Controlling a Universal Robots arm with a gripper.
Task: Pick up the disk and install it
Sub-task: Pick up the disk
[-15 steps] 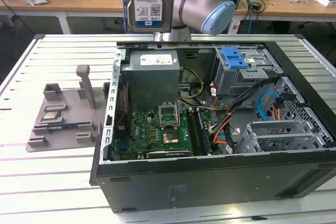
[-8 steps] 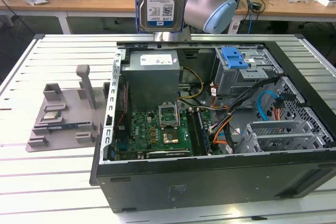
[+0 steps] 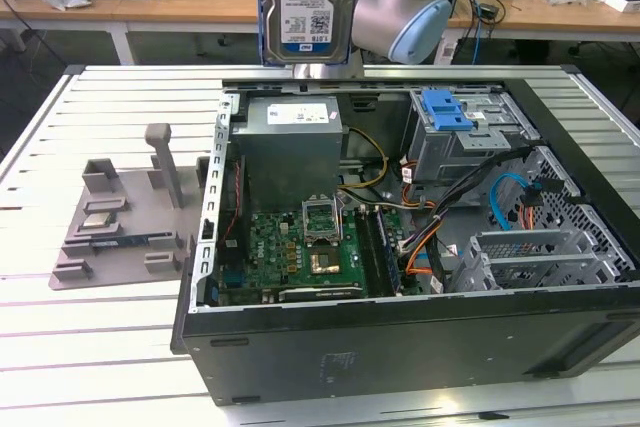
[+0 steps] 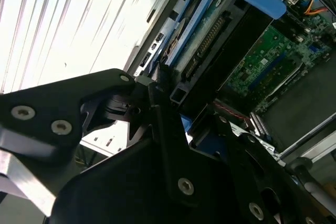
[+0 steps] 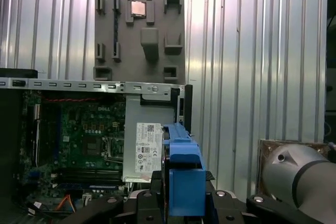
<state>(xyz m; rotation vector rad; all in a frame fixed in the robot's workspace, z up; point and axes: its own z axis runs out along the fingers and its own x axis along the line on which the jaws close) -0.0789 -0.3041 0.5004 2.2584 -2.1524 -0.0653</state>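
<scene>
Above the case (image 3: pixel 400 342), the exterior view shows the labelled disk (image 3: pixel 308 2).

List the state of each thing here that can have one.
Silver-metal rectangular hard disk with blue side rails: lifted clear, upright, above the case.
Black gripper: shut on the disk.
Black computer tower case: lying on its side, side panel off, inside exposed.
Grey moulded fixture tray: flat on the slatted metal table, beside the case.
</scene>
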